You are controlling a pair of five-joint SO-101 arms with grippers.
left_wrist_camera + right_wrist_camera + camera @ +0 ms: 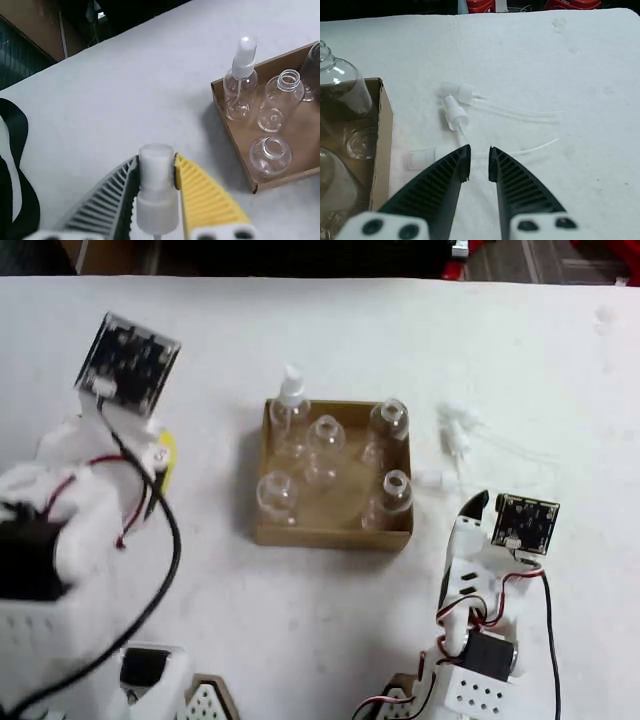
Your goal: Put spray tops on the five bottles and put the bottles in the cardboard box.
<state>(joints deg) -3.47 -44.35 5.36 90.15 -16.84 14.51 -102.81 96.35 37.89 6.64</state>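
The cardboard box (333, 537) sits mid-table with five clear bottles inside. The back-left bottle (291, 408) wears a white spray top; the others, such as one (395, 420), are uncapped. My left gripper (156, 159) is shut on a white spray top (156, 187), held left of the box (231, 134) and apart from it. The capped bottle (240, 82) and two uncapped ones (278, 96) (270, 155) show there too. My right gripper (479, 162) is open by a narrow gap, empty, just above three loose spray tops (459, 91) (454, 114) (426, 157) right of the box.
The loose tops' thin dip tubes (530, 112) trail over the white cloth to the right. The box wall (382, 145) and a bottle (340, 92) stand close beside my right gripper. The left arm's yellow finger (164, 454) shows left of the box.
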